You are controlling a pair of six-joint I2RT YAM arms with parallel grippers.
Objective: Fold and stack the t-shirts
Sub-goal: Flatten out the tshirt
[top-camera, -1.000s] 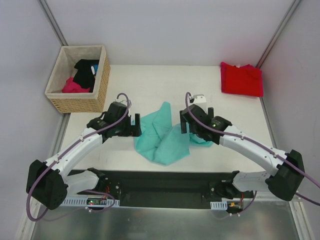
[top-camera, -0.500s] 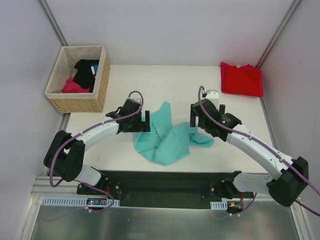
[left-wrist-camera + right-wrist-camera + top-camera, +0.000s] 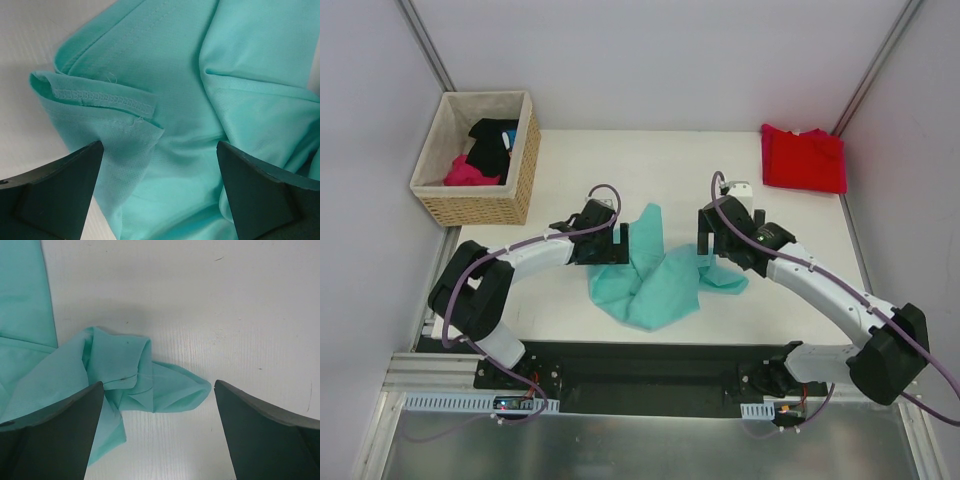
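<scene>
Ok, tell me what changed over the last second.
The left gripper slid right, up to the left edge of the teal t-shirt, with its arm folding in behind it. The right gripper shifted slightly right and away, uncovering the shirt's right flap. Both kept their fingers open; nothing was grasped or let go. The teal heap, the folded red t-shirt and the basket stayed put.

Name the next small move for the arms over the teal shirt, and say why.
Probably lower both and pinch the teal shirt. The open left pincer hangs over a stitched sleeve hem, the open right pincer over a bunched corner, and the shirt lies crumpled, so it likely needs spreading flat before folding.
</scene>
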